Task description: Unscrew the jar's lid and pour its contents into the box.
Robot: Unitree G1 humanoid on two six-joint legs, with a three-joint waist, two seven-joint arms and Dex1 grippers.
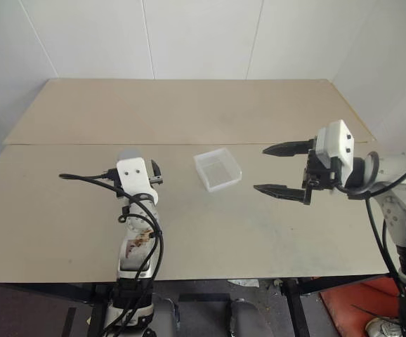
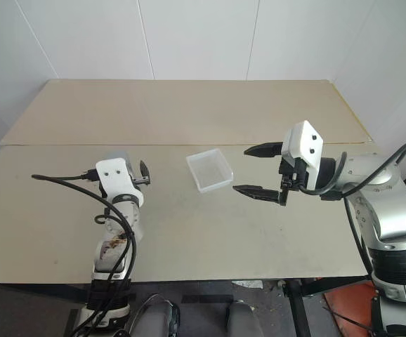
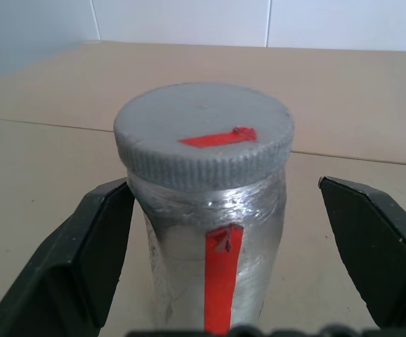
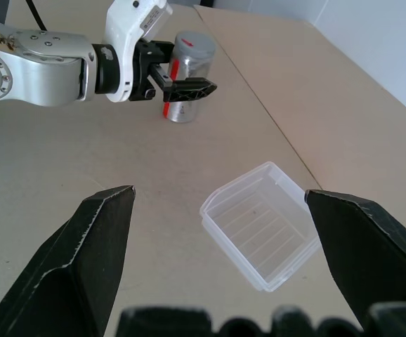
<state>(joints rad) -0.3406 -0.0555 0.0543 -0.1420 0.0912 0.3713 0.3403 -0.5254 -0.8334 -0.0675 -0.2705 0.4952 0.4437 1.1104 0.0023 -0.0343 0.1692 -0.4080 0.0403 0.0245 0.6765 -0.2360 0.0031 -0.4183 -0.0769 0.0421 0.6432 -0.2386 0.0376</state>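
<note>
While your left claw point(image 3: 210, 232) stands spread around the capped jar point(image 3: 210, 239), nothing grips it. Your right claw point(image 1: 284, 168) hangs apart beside the box point(image 1: 218, 169) on the tabletop point(image 1: 189, 112).

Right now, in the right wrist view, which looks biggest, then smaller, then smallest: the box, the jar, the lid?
1. box
2. jar
3. lid
The box sits nearer the camera, so its lead may be partly nearness.
</note>
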